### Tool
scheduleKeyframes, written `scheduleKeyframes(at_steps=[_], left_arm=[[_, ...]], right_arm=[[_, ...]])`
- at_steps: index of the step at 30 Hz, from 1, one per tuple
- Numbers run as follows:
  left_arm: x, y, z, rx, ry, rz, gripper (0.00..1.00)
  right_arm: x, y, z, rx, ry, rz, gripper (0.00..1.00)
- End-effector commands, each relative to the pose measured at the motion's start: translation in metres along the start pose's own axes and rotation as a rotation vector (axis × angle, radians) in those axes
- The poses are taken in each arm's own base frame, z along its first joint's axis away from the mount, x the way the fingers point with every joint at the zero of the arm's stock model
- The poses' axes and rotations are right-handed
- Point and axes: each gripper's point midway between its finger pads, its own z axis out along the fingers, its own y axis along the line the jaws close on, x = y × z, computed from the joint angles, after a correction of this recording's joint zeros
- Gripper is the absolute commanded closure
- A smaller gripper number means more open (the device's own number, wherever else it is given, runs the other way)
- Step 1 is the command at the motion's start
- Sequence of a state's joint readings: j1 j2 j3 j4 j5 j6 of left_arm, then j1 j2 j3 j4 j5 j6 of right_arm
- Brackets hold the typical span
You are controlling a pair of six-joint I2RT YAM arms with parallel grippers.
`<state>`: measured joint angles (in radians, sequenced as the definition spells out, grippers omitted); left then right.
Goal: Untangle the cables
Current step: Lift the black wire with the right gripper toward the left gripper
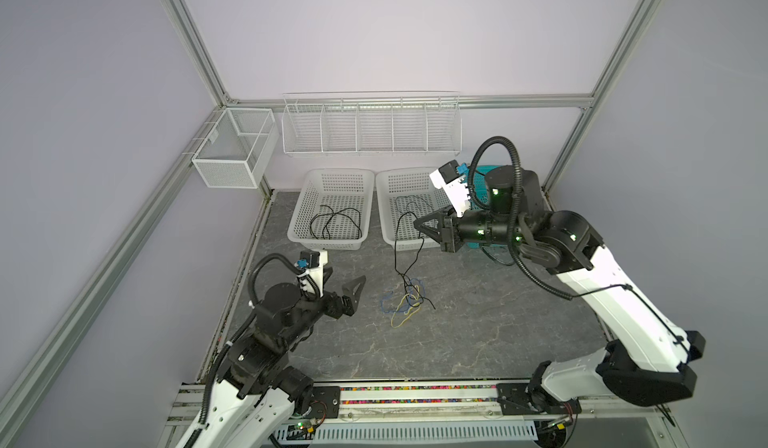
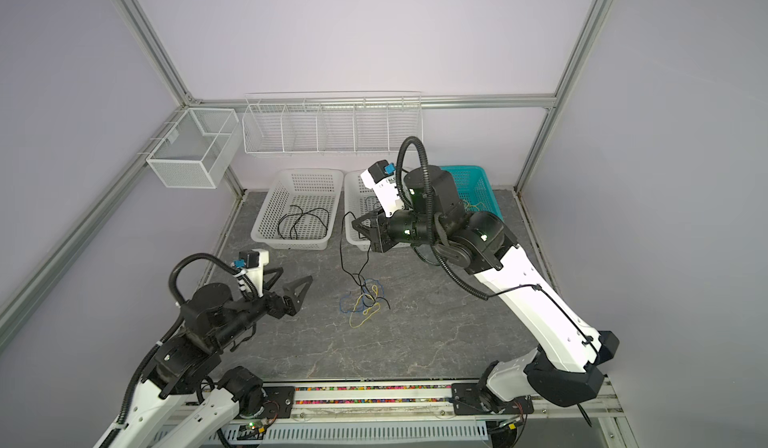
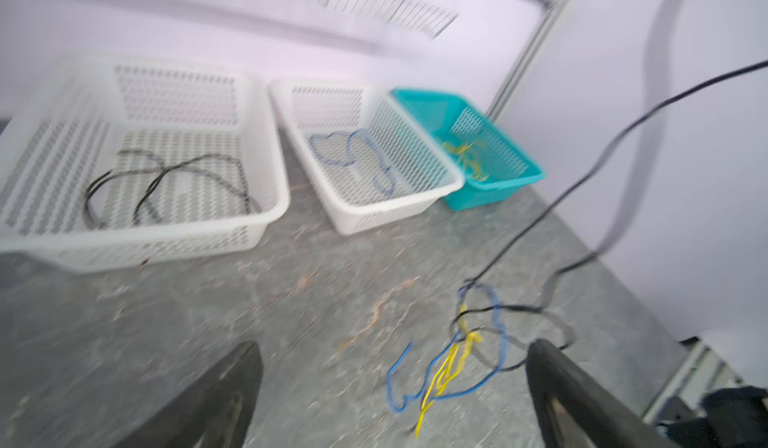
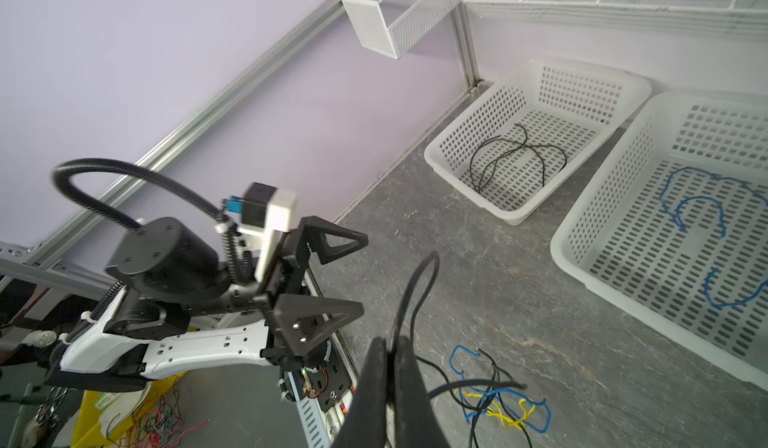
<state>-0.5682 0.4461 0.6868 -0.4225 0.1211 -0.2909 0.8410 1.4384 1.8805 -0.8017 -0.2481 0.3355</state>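
Black cable point(image 1: 395, 238) hangs pinched in right claw point(image 1: 418, 225) above tangle point(image 1: 406, 302).

Left hand point(image 1: 347, 275) hangs low, spread wide open; right hand point(image 1: 417, 225), raised, is pinched tight on the black cable point(image 1: 395, 250).

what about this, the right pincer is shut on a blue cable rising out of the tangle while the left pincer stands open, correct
Not quite. The right pincer is shut on a black cable, not a blue one; the right wrist view shows it. As you say, it rises out of the tangle, and the left pincer stands open.
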Motion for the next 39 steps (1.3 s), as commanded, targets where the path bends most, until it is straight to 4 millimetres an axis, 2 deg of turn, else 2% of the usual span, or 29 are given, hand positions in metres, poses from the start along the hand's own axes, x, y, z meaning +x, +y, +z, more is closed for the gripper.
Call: scheduleKeyframes(at_steps=[1,5,13,23,31,35,39], left_arm=[[-0.033,-0.048,-0.016,0.255,-0.136,0.018,0.0],[-0.036,-0.068,-0.019,0.366,-0.123,0.03,0.0],[-0.03,-0.08,0.004,0.462,-0.069,-0.002,0.0],[-0.017,-0.065,0.027,0.377,-0.003,0.075,0.0],[-0.029,-0.069,0.038,0.408,-0.053,0.029,0.0],[-0.027,-0.071,0.042,0.428,-0.045,0.025,0.0],[-0.022,-0.072,0.042,0.432,-0.017,0.026,0.1]], right_arm=[[0.002,0.01,0.013,-0.074,0.011,-0.03,0.93],[0.012,0.013,0.023,-0.126,0.039,-0.019,0.93],[0.029,0.033,0.029,-0.259,0.079,-0.025,0.93],[0.038,0.068,0.022,-0.412,0.086,-0.073,0.93],[0.049,0.091,0.028,-0.479,0.113,-0.089,0.93],[0.052,0.099,0.029,-0.496,0.121,-0.093,0.93],[0.053,0.099,0.028,-0.491,0.116,-0.098,0.93]])
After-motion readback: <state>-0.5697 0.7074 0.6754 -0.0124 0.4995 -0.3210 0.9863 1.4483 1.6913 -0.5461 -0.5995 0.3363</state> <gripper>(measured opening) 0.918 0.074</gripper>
